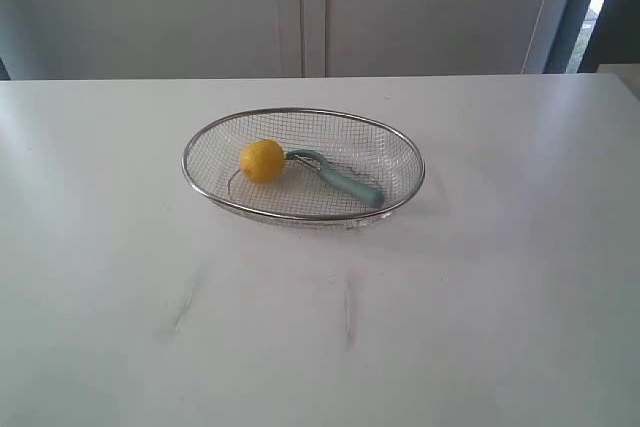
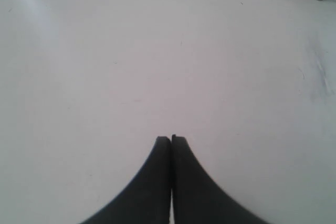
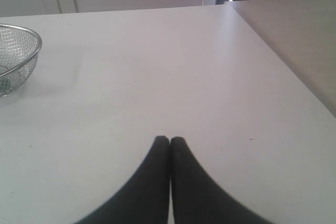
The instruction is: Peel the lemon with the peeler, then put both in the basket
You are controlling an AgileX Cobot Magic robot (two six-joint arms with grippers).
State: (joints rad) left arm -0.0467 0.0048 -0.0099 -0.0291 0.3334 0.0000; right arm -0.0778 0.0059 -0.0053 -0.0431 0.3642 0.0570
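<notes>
Lemon [image 1: 262, 160] and peeler [image 1: 342, 178] lie touching inside the basket [image 1: 400, 144] on the worktop [image 1: 500, 297]. I see my left tool [image 2: 171, 139] and right tool [image 3: 169, 140] pressed together (both empty), well apart from the basket.

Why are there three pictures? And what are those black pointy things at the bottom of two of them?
It's a robot with two arms. One camera watches the white table from off the arms. There a yellow lemon and a blue-handled peeler lie inside a wire basket. The other two cameras ride on the robot's wrists. The black points are its pinchers: the left gripper and the right gripper. Both are shut and hold nothing.
</notes>
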